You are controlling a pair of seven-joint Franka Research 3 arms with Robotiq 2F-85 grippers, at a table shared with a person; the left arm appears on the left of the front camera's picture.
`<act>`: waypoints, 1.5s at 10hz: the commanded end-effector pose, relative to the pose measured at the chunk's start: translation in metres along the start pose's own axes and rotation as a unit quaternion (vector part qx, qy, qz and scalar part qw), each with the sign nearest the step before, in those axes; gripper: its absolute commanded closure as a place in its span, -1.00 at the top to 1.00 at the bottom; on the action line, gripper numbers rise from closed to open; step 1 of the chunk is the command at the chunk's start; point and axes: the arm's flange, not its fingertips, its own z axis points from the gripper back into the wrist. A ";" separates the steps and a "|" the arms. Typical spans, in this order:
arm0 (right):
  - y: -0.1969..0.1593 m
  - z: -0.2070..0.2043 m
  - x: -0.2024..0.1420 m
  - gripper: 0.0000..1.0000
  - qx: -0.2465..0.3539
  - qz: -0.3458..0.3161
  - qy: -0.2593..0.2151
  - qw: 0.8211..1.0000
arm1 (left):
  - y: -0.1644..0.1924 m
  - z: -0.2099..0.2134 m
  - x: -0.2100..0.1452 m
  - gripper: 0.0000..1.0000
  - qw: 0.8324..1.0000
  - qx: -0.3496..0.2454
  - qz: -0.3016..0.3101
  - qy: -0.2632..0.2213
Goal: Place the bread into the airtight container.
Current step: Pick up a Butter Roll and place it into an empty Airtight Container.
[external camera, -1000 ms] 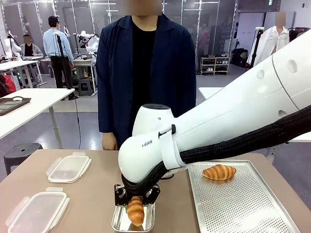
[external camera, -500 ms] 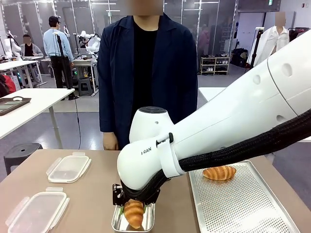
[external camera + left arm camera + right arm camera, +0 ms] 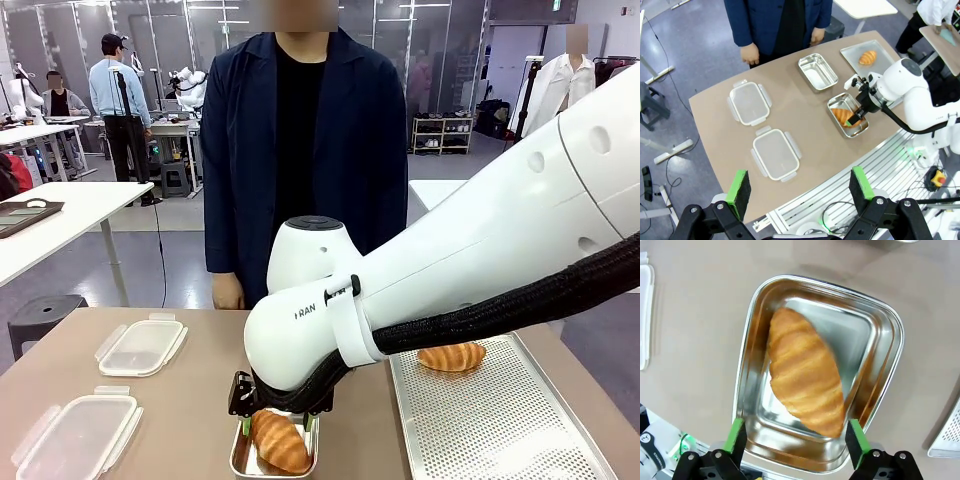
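The right gripper (image 3: 795, 434) hangs spread wide over the steel container (image 3: 880, 335), where the croissant (image 3: 805, 380) now lies flat — half a second ago it stood pinched upright. The right arm (image 3: 450, 270) reads "RAN". The left wrist view adds the left gripper (image 3: 800, 186) — wide, empty — and, beyond the container, a second steel container (image 3: 817, 72).

A perforated metal tray (image 3: 500, 430) lies on the right end of the brown table (image 3: 200, 400). Behind the far edge of this table stands a person (image 3: 300, 150) in a dark blue jacket over a black shirt. Beyond the table's far left corner there is a dark stool (image 3: 45, 315) on the floor and, farther off, a white table (image 3: 90, 205).
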 end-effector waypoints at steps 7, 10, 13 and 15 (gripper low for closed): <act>0.001 0.000 -0.001 1.00 0.000 0.001 0.000 1.000 | -0.001 0.002 0.003 1.00 1.000 -0.004 -0.003 -0.002; 0.001 0.000 -0.001 1.00 0.000 0.001 0.000 1.000 | -0.001 0.002 0.003 1.00 1.000 -0.004 -0.003 -0.002; 0.001 0.000 -0.001 1.00 0.000 0.001 0.000 1.000 | -0.001 0.002 0.003 1.00 1.000 -0.004 -0.003 -0.002; 0.001 0.000 -0.001 1.00 0.000 0.001 0.000 1.000 | -0.001 0.002 0.003 1.00 1.000 -0.004 -0.003 -0.002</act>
